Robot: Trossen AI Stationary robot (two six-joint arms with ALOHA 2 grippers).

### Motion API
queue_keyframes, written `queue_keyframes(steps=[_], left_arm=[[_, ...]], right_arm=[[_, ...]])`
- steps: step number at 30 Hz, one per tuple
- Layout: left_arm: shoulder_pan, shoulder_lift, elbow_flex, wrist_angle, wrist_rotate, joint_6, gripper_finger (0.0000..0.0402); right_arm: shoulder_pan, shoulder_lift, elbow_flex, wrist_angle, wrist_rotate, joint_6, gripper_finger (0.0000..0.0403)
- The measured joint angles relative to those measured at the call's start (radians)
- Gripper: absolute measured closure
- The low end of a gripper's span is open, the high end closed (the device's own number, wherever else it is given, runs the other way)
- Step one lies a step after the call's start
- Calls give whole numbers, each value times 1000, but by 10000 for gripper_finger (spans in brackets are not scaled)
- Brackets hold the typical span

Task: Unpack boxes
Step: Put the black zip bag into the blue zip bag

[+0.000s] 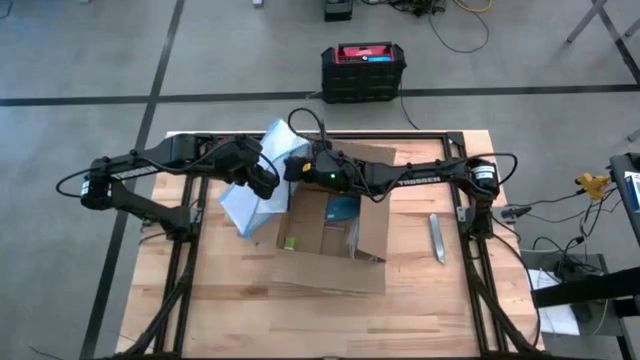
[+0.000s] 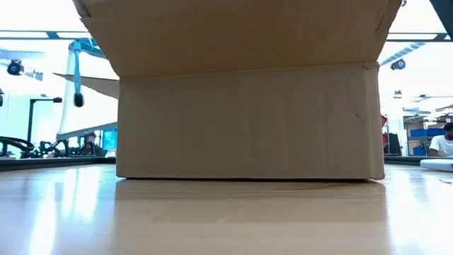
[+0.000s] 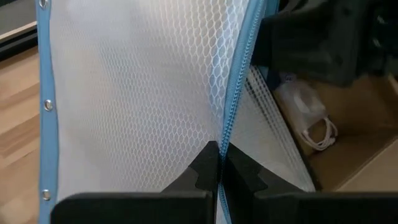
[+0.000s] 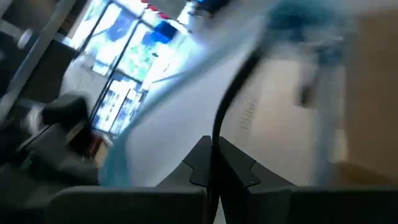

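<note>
1. at the middle of the counter (image 1: 230, 300) sits the cardboard box (image 1: 330, 235), upright on the wood with its flaps folded out and its top open, so the opening step looks done to me.
2. at the box's far left corner my left end effector (image 1: 268, 180) is fully closed, pinching the blue zipper edge of the clear mesh bag (image 3: 143, 93); in the high view the bag stands tilted, partly over the box's left wall, so i judge it as coming out, not yet set down.
3. my right end effector (image 1: 296, 168) is closed too, just beside the left one over the box's far edge; its fingers meet on a thin dark line, but i cannot tell what that is or whether it belongs to the bag.
4. inside the box i see more left: a teal item (image 1: 342, 209), a small green-marked item (image 1: 290, 241) and a bagged white cable (image 3: 314, 127).
5. a slim silvery object (image 1: 437, 238) lies on the counter, right of the box.
6. in my judgement the unpacking is at an early stage.
</note>
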Motion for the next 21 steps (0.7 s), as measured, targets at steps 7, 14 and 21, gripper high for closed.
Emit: queue_keyframes(steps=[7,14,21], left_arm=[[0,0,0,86,48,25,401],[0,0,0,74,71,37,401],[1,0,-5,49,72,27,401]], right_arm=[[3,-2,8,66,9,-104,403],[-10,16,0,44,-80,-242,387],[-1,69,48,36,-190,-401,295]])
